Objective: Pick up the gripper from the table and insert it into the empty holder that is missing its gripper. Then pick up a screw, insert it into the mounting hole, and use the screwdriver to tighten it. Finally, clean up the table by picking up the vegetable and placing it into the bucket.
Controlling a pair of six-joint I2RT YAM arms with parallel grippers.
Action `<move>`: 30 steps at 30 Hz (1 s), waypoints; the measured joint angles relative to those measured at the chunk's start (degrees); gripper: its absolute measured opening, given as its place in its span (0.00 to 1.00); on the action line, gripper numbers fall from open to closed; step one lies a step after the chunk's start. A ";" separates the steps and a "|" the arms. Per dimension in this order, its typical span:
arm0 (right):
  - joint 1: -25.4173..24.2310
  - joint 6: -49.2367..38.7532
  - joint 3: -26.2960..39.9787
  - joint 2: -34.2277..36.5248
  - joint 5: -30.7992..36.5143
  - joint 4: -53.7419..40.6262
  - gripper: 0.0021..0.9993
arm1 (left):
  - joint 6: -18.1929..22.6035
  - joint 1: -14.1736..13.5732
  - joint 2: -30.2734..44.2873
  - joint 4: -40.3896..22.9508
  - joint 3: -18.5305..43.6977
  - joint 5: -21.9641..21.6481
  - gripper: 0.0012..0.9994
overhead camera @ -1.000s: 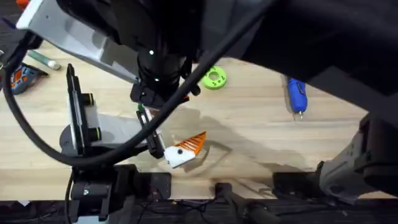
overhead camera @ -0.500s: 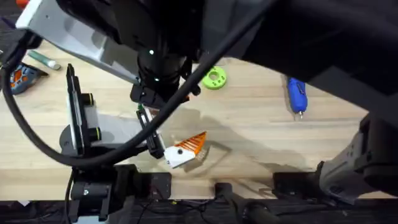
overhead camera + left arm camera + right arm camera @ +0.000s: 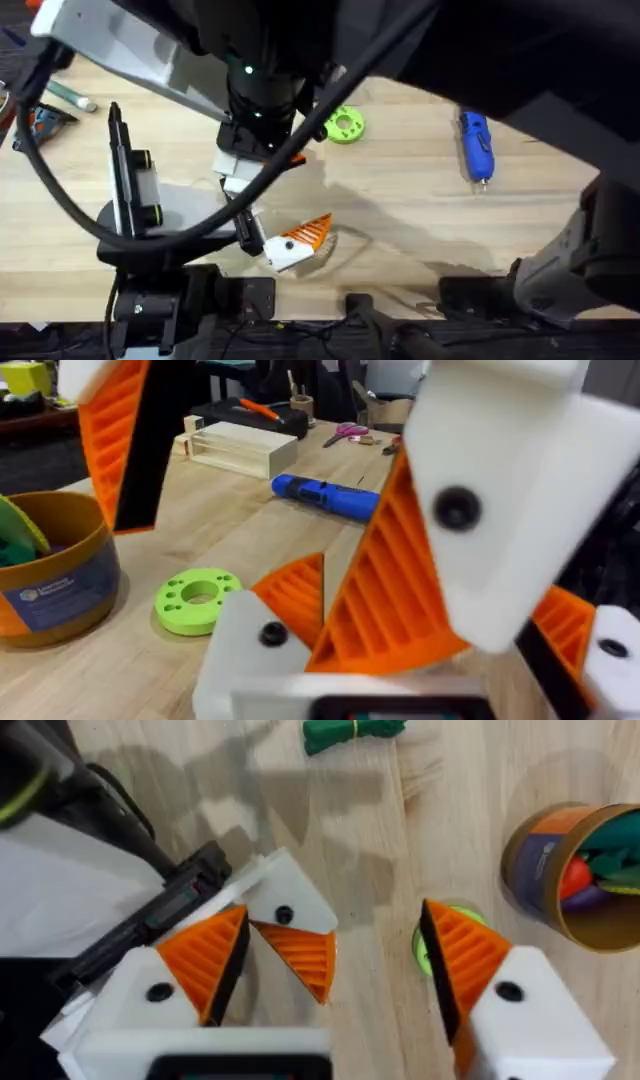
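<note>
**Pincers interlocked over the bench, screwdriver lying idle**

Overhead first: the screwdriver (image 3: 476, 147) is lying flat on the table (image 3: 400, 220), well to the right of the green disc (image 3: 344, 125). Its long axis is running far-to-near, and its narrow tip is pointing at the near edge. A white mount with an orange fingertip (image 3: 297, 243) is sitting by the front edge.

Over to the left wrist: the left gripper (image 3: 430, 585) is standing open and gripping nothing. One ribbed finger of the right gripper (image 3: 250, 525) is poking in between its fingers. Beyond them, the bucket (image 3: 50, 580) is sitting near the disc.

Right wrist now: the right gripper is gaping wide and holding nothing. One of the left gripper's orange fingertips is sitting between its fingers, just beside one of them. The vegetable (image 3: 350, 732) is lying flat on the wood, well apart from the upright bucket; which end is its tip, I can't tell.
</note>
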 joint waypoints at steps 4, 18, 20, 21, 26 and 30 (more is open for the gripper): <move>0.00 0.00 0.02 0.00 0.02 -0.05 0.99 | 0.00 0.00 0.00 0.00 0.00 0.04 0.99; -1.09 3.11 0.00 -5.97 -1.84 -1.02 0.99 | 0.11 0.00 0.00 0.00 0.00 0.15 0.99; -2.56 4.14 0.00 -7.42 -2.00 -1.20 0.99 | 0.11 0.00 0.00 0.00 0.00 0.14 0.99; -3.32 4.52 0.00 -8.04 -2.02 -1.20 0.99 | 0.11 0.00 0.00 0.00 0.00 0.15 0.99; -6.56 6.05 -0.35 -10.60 -1.99 -1.20 0.99 | 0.11 0.00 0.00 0.00 0.00 0.15 0.99; -8.77 8.25 -3.68 -14.66 -0.69 -1.02 0.99 | 0.10 0.00 0.00 0.00 0.00 0.15 0.99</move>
